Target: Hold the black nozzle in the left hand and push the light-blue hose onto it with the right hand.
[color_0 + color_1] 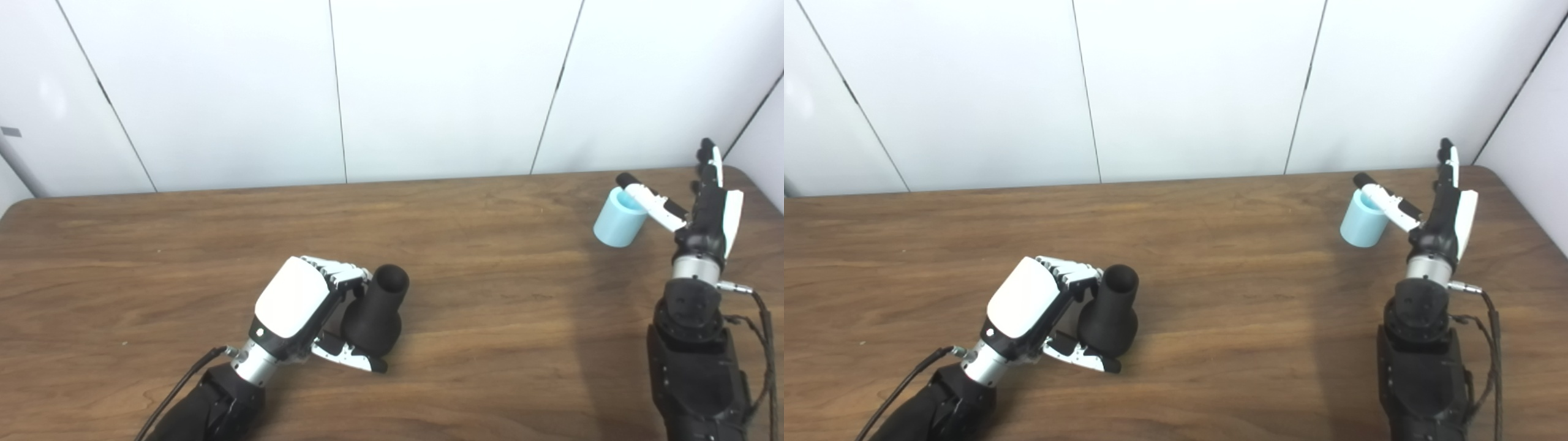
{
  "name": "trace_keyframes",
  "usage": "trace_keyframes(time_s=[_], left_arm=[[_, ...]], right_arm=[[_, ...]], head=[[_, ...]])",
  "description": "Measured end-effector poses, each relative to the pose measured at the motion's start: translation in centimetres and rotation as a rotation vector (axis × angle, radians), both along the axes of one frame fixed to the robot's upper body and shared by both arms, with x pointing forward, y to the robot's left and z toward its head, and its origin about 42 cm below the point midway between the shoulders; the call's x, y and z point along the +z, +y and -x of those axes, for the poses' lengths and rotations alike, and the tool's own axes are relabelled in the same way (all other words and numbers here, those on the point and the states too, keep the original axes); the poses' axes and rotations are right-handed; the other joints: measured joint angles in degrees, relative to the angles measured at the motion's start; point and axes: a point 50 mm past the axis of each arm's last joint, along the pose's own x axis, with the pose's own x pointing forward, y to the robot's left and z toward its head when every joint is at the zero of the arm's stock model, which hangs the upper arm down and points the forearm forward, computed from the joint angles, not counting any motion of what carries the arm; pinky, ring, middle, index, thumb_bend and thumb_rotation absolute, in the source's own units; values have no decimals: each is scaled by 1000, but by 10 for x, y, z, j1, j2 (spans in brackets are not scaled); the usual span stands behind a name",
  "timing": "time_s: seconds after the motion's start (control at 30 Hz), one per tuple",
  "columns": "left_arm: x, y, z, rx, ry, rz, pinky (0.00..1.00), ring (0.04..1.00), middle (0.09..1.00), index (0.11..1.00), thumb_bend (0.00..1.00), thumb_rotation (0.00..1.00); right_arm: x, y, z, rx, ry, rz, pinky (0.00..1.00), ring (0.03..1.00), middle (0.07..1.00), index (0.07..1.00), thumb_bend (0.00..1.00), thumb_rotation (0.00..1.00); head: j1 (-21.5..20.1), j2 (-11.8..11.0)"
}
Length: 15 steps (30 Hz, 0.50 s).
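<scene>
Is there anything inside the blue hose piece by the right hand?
The light-blue hose stands open end up; the right hand has its thumb across the rim. Only the upper inner wall shows. The bottom is hidden, so I cannot tell if anything is in it.

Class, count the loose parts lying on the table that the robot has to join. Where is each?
2. The black nozzle lies near the front, in the left hand. The blue hose lies far right, by the right hand.

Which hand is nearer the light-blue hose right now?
Right. The right hand is beside the light-blue hose, its thumb across the hose's open top, fingers spread. The left hand is far across the table, wrapped around the black nozzle.
</scene>
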Motion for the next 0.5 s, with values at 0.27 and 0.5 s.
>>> trace_keyframes(time_s=[0.27,0.5], left_arm=[[1,-2,1,-10,-15,15,228,365,501,535,495,0],[1,0,0,-7,-6,27,231,365,503,535,495,0]], right_arm=[[-4,-6,-14,16,41,2,772,861,899,880,1000,356],[-18,-4,-19,54,116,27,780,860,888,908,995,331]], head=[[3,3],[6,6]])
